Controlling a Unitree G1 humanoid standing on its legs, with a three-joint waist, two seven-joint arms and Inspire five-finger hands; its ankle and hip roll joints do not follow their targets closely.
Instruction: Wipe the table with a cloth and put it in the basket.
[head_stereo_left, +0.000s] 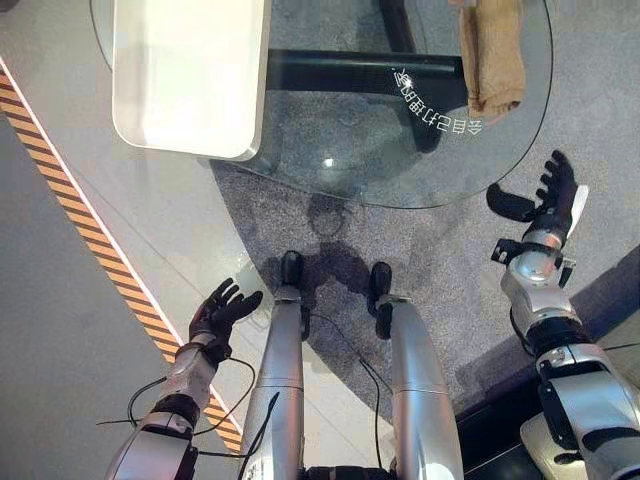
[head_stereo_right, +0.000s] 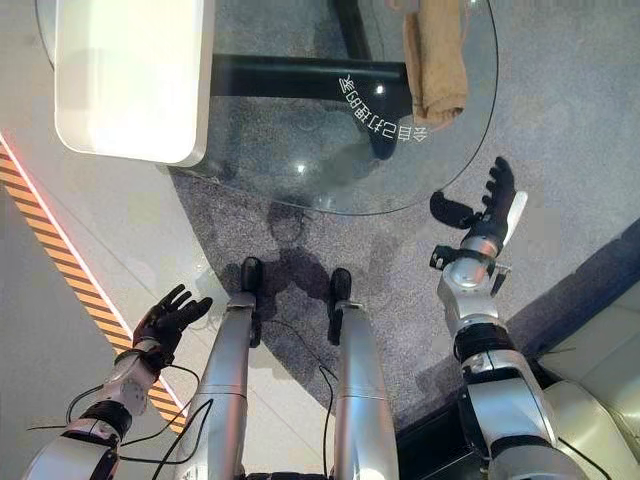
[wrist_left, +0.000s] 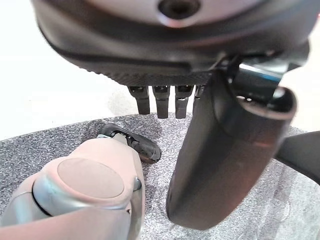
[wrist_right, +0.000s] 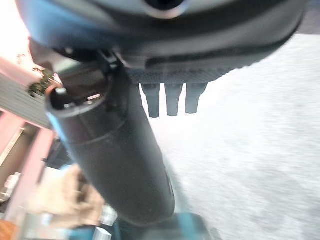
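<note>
Nearest you, the left robot hand (head_stereo_left: 222, 308) hangs low over the pale floor beside the striped floor tape (head_stereo_left: 70, 210), its fingers spread loosely and holding nothing (its own wrist view shows the fingers straight, with your own leg and foot and grey carpet (wrist_left: 75, 137) past them). Further out on the other side, your right robot hand (head_stereo_left: 553, 198) is raised over the carpet, just off the near edge of the round glass counter (head_stereo_left: 400, 160); its fingers are straight and fanned, the thumb stands apart from them, and nothing lies in it.

Beyond both hands, the counter carries two things. A white tray-like basket (head_stereo_left: 190, 75) sits on its left part, with a near corner reaching out past the glass rim. The tan cloth (head_stereo_left: 492, 55) lies folded on the far right part of the glass, well apart from the basket and well apart from either hand, running up out of view at the top.
</note>
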